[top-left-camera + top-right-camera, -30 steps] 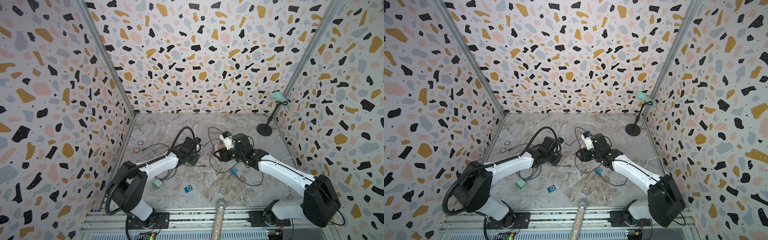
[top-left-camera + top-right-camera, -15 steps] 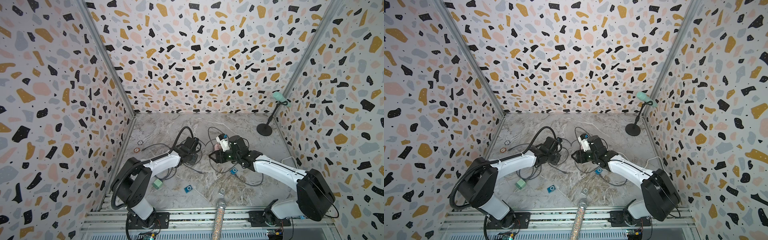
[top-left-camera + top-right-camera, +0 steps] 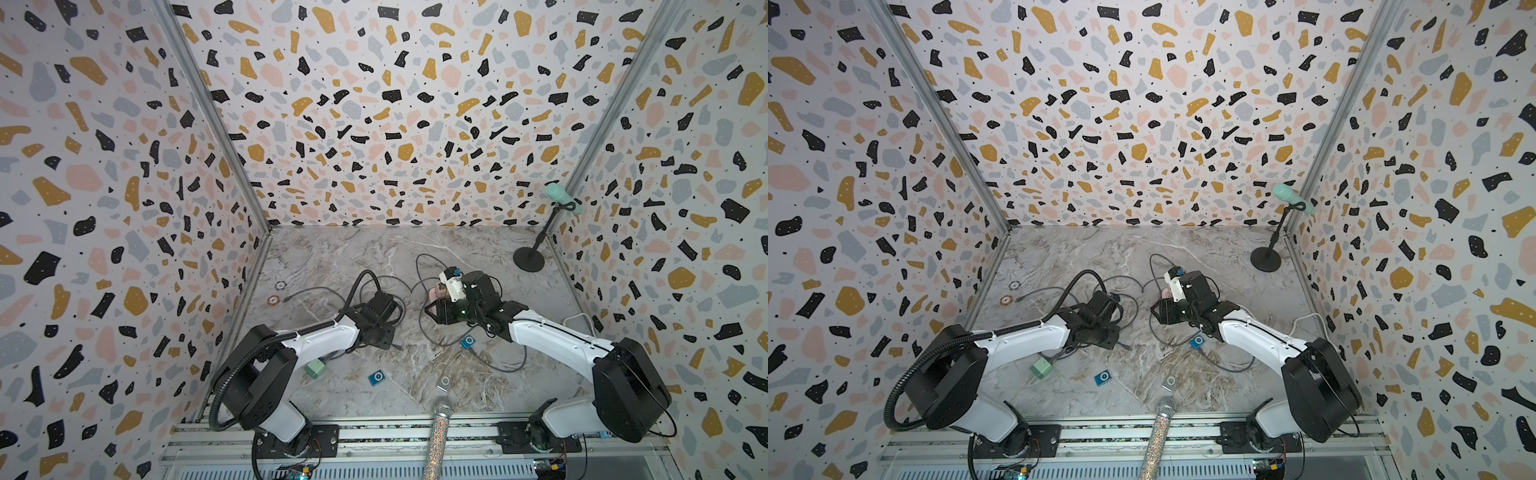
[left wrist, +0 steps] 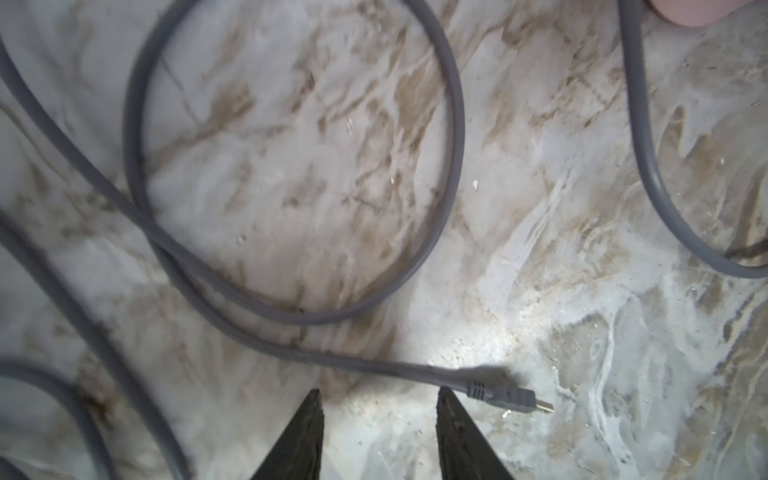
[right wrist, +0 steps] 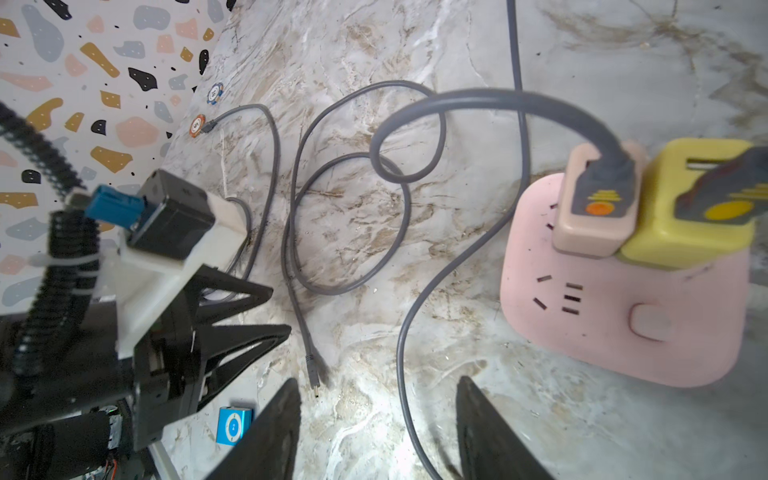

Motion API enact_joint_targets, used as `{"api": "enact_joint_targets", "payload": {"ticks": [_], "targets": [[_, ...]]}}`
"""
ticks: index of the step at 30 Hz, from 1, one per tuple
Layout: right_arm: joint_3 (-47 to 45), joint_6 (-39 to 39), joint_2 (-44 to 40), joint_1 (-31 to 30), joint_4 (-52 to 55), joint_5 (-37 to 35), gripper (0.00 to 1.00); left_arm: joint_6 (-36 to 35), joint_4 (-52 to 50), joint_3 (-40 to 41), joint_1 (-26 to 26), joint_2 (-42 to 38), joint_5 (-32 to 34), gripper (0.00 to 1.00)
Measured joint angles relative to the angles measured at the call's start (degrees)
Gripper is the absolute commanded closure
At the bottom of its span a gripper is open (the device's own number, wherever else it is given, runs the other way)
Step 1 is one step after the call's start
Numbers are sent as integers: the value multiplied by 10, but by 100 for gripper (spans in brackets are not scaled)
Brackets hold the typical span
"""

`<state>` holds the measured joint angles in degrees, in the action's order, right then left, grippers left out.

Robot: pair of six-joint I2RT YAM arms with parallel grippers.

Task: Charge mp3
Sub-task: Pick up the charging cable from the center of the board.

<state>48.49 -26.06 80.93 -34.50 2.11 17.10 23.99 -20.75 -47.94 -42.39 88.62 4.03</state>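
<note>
The left hand (image 4: 379,392) and right hand (image 5: 377,382) both had fingers apart and empty, while the blue mp3 (image 3: 377,378) lay near-centre on the tabletop (image 3: 332,257), seemingly light and slick, best pinched across its thin edges.

White links (image 3: 320,336); black joints (image 3: 627,386); ribbed black conduit (image 3: 215,409).

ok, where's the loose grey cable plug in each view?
Top view: cable plug lies mid-table.
Top view: same spot.
Left wrist: on the table beside the tips of the left hand, not held.
Right wrist: on the table by one tip of the right hand.
Shared landmark: pink power strip.
</note>
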Motion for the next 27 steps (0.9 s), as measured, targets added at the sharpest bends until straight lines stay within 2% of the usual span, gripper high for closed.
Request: {"api": "enact_joint_targets", "payload": {"ticks": [5, 12, 18, 27], "targets": [[-2, 3, 0, 2, -2, -2, 40, 130, 1, 0, -58, 0, 32, 49], [-19, 7, 0, 4, -9, 3, 40, 270, 22, 4, -68, 6, 75, 48], [-30, 11, -4, 13, -24, 16, 40, 337, 21, -8, -81, 42, 99, 48], [-51, 13, -12, 24, -55, 35, 40, 384, -11, -79, -125, 113, 124, 50]]}}
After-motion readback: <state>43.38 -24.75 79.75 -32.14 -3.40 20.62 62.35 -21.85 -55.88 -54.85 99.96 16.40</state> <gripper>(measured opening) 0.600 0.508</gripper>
